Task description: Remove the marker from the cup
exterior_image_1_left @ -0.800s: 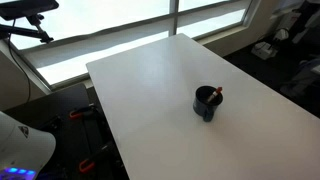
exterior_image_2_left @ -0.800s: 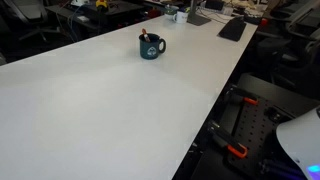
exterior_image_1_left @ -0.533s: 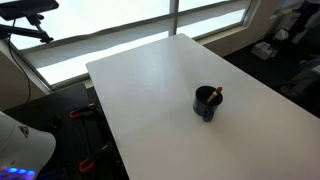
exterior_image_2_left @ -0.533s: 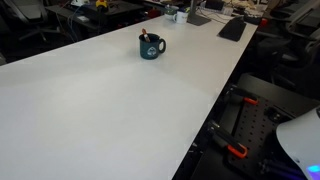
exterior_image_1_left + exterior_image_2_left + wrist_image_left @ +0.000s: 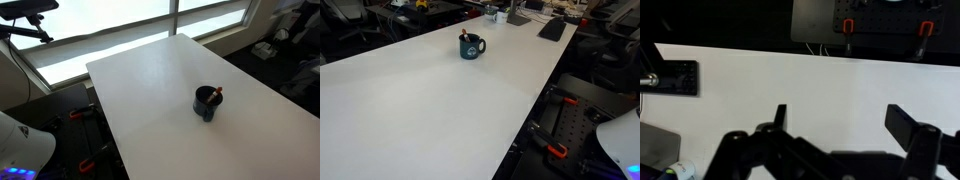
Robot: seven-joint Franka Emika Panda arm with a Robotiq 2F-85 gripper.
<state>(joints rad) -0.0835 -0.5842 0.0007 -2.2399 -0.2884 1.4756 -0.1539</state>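
Note:
The dark navy cup (image 5: 206,103) stands upright on the white table (image 5: 150,90), its handle to one side; it also shows in the other exterior view (image 5: 470,47). The reddish-orange marker (image 5: 217,95) leans inside the cup with its tip above the rim, also seen as a small stick (image 5: 466,38). My gripper (image 5: 843,120) shows only in the wrist view, open and empty, its two dark fingers wide apart over bare white table. The cup and marker are out of the wrist view. The gripper is not in either exterior view.
The white robot base (image 5: 20,140) is at the table's near corner, also at the lower right (image 5: 620,135). Keyboard and desk items (image 5: 552,27) lie at the table's far end. Windows run behind the table (image 5: 110,30). A dark keyboard (image 5: 670,78) lies on the table in the wrist view.

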